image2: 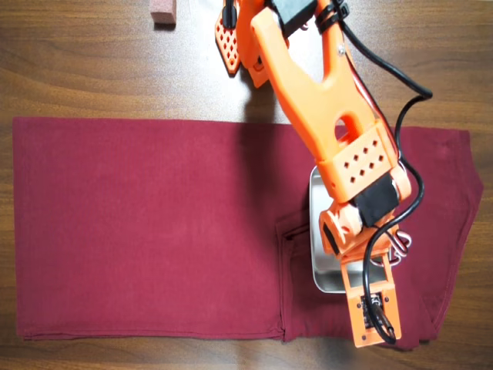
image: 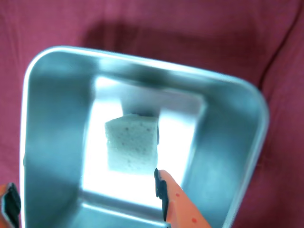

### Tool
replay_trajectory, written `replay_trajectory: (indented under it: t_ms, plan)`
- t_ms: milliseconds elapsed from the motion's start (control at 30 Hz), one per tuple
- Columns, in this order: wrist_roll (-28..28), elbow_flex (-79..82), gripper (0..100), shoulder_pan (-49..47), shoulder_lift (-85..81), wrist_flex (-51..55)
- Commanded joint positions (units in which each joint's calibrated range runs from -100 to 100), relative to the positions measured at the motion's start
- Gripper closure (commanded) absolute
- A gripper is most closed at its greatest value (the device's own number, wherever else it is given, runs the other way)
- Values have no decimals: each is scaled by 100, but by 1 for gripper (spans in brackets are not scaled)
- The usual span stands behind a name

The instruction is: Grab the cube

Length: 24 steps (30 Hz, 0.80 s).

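Note:
In the wrist view the cube (image: 130, 145), a small pale speckled sponge-like block, lies on the floor of the steel tray (image: 52, 142), near its middle. My gripper (image: 88, 203) hangs over the tray's near side and is open. One orange finger (image: 178, 202) is just below and right of the cube, and the other (image: 9, 206) is at the frame's lower left. Neither touches the cube. In the overhead view the arm (image2: 339, 131) covers most of the tray (image2: 317, 254), and the cube is hidden there.
The tray sits on a dark red cloth (image2: 146, 223) spread over a wooden table (image2: 92, 69). A reddish-brown block (image2: 163, 11) lies at the table's far edge, left of the arm's base.

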Motion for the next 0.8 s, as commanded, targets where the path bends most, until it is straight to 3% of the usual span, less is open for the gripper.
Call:
replay_trajectory:
  t_ms: [0,300,333,400,433,633,767]
  plan:
    - [-5,-201,65,186,-176,54]
    - [440,445,75,1971,-2360,63]
    - [444,773,78,2240,-2760,27]
    - [523,1692,98,2710,-3603,-56]
    - [620,2202,100,2902,-3985,54]
    - [772,5880,100,3910,-6896,598]
    - [850,7482,100,4178,-8583,1271]
